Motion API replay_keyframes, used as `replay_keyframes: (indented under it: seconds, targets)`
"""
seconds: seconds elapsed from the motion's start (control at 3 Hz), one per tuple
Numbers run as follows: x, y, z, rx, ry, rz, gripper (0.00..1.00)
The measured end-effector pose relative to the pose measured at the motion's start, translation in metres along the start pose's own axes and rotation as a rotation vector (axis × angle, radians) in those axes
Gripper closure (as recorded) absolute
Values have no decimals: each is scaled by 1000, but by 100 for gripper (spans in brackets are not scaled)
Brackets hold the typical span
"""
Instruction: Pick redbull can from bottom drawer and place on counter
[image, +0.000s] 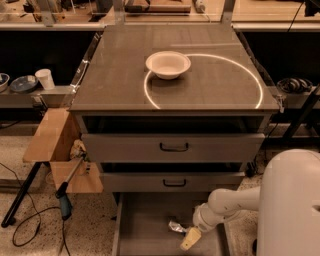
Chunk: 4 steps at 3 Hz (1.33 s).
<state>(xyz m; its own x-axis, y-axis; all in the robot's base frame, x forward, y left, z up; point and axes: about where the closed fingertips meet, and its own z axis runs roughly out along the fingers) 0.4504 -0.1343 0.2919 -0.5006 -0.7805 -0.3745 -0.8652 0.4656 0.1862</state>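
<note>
Cluttered workshop; glossy counter (215, 85) carrying white bowl (168, 64). Down in open bottom drawer (142, 227), redbull can (175, 227) lying just beside gripper (190, 239), gripper empty, whether open or closed impossible to tell. Probably light, thin-walled, slick: best clasped gently across mid-body.

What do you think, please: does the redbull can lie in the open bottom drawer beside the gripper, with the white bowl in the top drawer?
Not quite: the camera view shows the white bowl sitting on the counter instead. The redbull can does lie in the open bottom drawer beside the gripper.
</note>
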Motion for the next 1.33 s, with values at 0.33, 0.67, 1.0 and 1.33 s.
replay_keyframes:
  seconds: [0.33, 0.67, 1.0, 1.33]
  targets:
    - [-1, -3, 9, -35, -30, 10, 0]
    - [-12, -4, 31, -141, -112, 9, 0]
    - [-28, -5, 52, -230, -170, -6, 0]
    - [-28, -4, 52, -225, -171, -7, 0]
